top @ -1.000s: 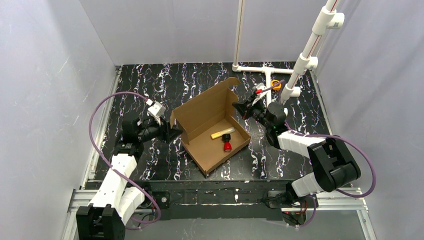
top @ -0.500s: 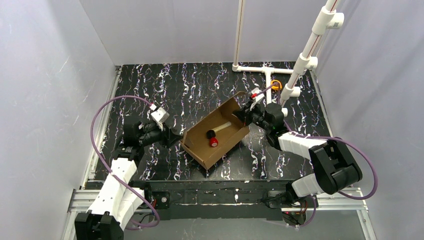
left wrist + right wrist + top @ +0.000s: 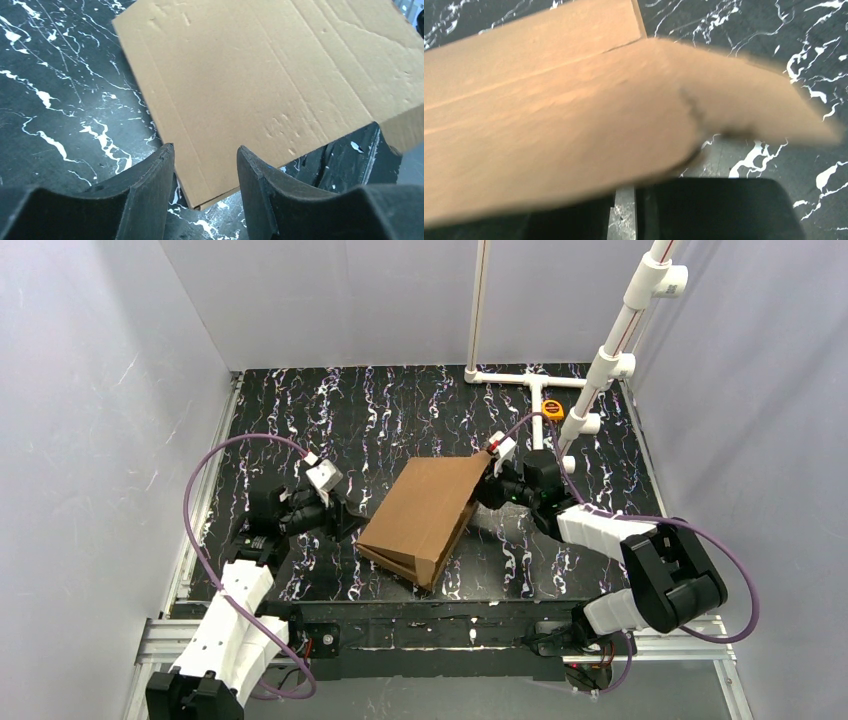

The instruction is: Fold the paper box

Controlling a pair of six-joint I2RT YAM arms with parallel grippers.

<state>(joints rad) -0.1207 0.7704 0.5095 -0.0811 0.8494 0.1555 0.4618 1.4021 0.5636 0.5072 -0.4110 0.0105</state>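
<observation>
– Tabletop is the black marbled one. Where's the box on it?
– Around the middle, a little toward the near edge, between the two arms. Its lid slopes down over the tray but isn't flat yet, and a wedge of gap shows at the near edge.
– And a second ago?
– The lid stood upright on the far side and two small things showed inside. Half a second ago it was halfway over. Now they're covered.
– So the step is closing the lid.
– I'd say so. Next it likely needs pressing flat and the front flap tucking in, with the tray kept from sliding.
– Left fingers?
– Spread apart and gripping nothing. The box's left corner is just ahead of them.
– Right fingers?
– They're at the lid's far-right corner. Blurred cardboard hides them in the wrist view, so I can't tell whether they're pinching it.
</observation>
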